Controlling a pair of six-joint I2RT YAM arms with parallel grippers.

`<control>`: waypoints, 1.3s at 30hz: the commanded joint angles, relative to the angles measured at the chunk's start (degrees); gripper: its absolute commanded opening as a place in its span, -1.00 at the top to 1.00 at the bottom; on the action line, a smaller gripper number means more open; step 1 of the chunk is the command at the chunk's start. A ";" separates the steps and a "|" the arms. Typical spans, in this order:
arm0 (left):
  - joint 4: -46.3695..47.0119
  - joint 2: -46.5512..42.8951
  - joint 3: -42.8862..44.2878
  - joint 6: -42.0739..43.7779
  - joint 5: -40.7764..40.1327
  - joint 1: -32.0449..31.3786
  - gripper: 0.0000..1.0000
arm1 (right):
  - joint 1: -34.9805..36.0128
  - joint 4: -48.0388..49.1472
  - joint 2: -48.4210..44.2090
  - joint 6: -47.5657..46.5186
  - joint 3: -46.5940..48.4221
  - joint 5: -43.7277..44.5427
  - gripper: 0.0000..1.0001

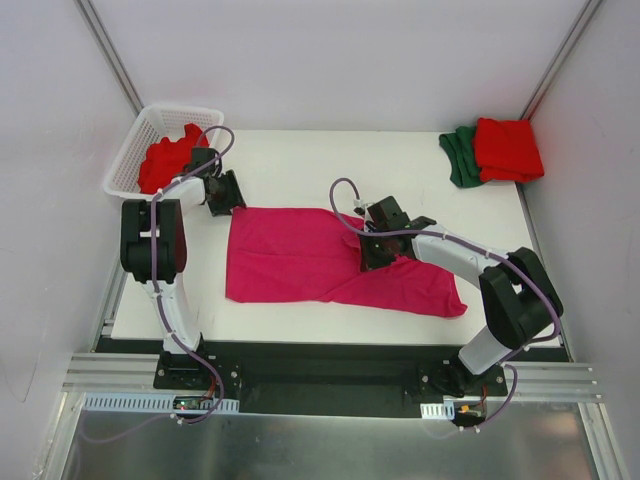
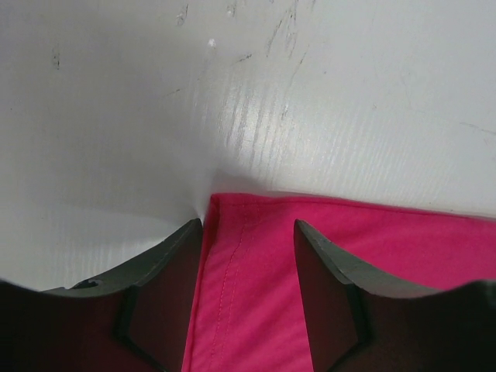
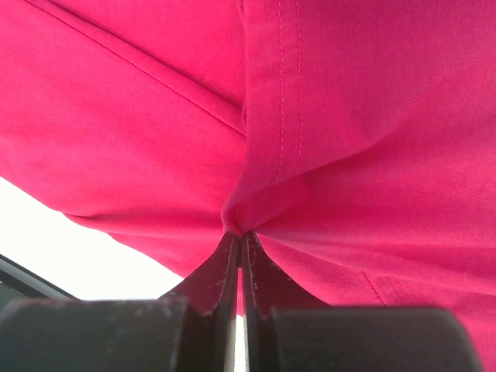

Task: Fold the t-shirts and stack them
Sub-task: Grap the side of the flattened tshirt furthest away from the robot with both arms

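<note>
Magenta t-shirt (image 1: 300, 262) laid mid-frame, partly folded.
Clamped a pinched ridge with right end effector (image 3: 239, 232); straddled corner hem with left end effector (image 2: 248, 229), half-parted; risked nipping bare worktop (image 2: 116, 116), skewing the fold.

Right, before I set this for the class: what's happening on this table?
Two robot arms are working on a magenta-pink t-shirt laid out on the white table. The right gripper is pinched shut on a fold of it; the left gripper hangs open over its far-left corner. A folded red shirt lies partly on a folded green shirt at the far right, and a second red shirt sits in the white basket.
</note>
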 commanded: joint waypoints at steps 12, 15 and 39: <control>-3.59 1.34 3.72 -1.26 -2.63 0.85 0.84 | 0.33 -0.95 -2.71 -0.17 1.23 0.64 0.97; -3.68 1.34 3.72 -1.26 -2.63 0.85 1.00 | 0.33 -0.95 -2.97 -0.17 1.06 0.90 0.98; -3.68 -5.87 -1.91 -1.09 -2.89 0.85 1.00 | -6.87 -14.22 -12.72 7.92 7.12 29.73 0.97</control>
